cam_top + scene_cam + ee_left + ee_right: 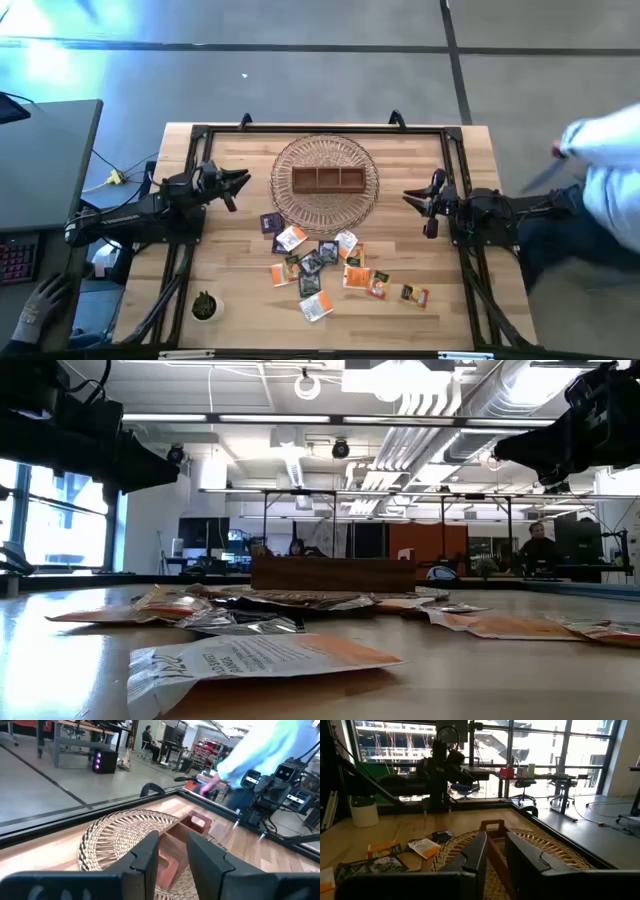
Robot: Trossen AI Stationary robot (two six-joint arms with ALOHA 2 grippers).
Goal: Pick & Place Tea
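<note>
My left gripper point(172, 862) hangs above the table's left side with its fingers point(145, 857) a narrow gap apart, holding nothing. My right gripper point(495, 855) mirrors it on the right, fingers point(475, 852) likewise narrowly parted and empty. Between them lies the wicker basket point(325, 182) with the wooden box point(327, 179) in it. The tea point(330, 265) lies scattered on the table just in front of the basket. The nearest sachet point(250, 660) shows print, but I cannot read it. A small plant point(204, 306) stands at the front left.
</note>
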